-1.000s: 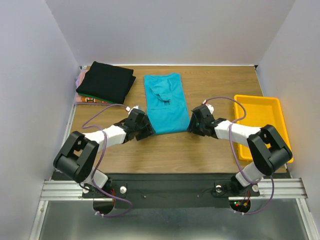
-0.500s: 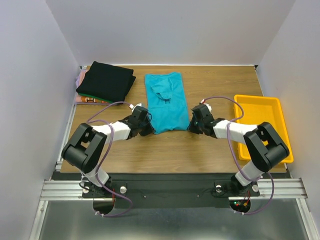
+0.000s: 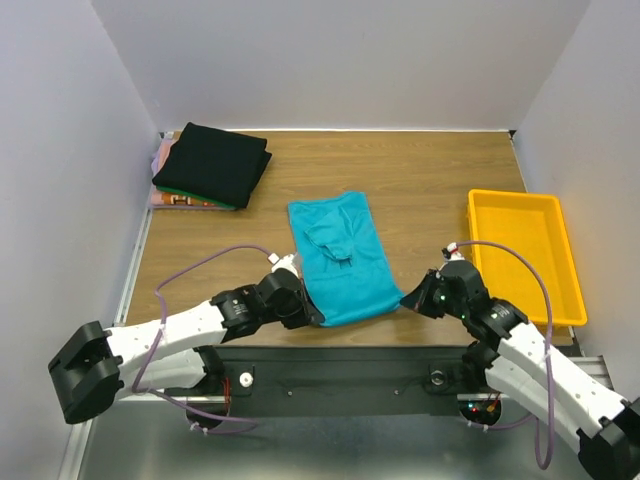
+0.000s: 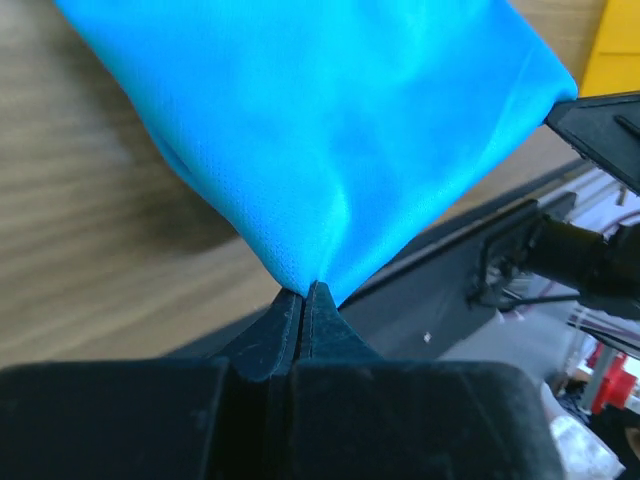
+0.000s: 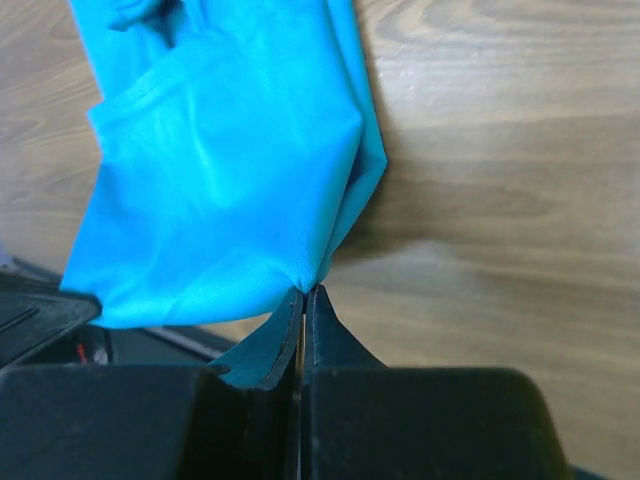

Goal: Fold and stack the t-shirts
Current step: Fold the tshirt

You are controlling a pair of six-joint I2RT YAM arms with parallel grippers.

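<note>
Holds the turquoise t-shirt by its two near corners: the near-left one in the left gripper, the near-right one in the right gripper. Shows, in both wrist views, jaws pressed together on a thin pinch of cloth (no gap to speak of). Hangs a little off the wood at the near edge, judging by the shadow beneath. Lies otherwise flat on the table, long axis running straight away from the arm bases, with a bunched fold near the middle. Sits well apart from the folded stack at the far left, black on top, and clear of the yellow tray on the right. Puts the whole garment ahead of both pincers, so probably calls for carrying the near edge forward along that long axis and over the far half. Needs both arms alike, one per corner, neither nearer than the other. Favours the left arm for the stack, being on that side.
</note>
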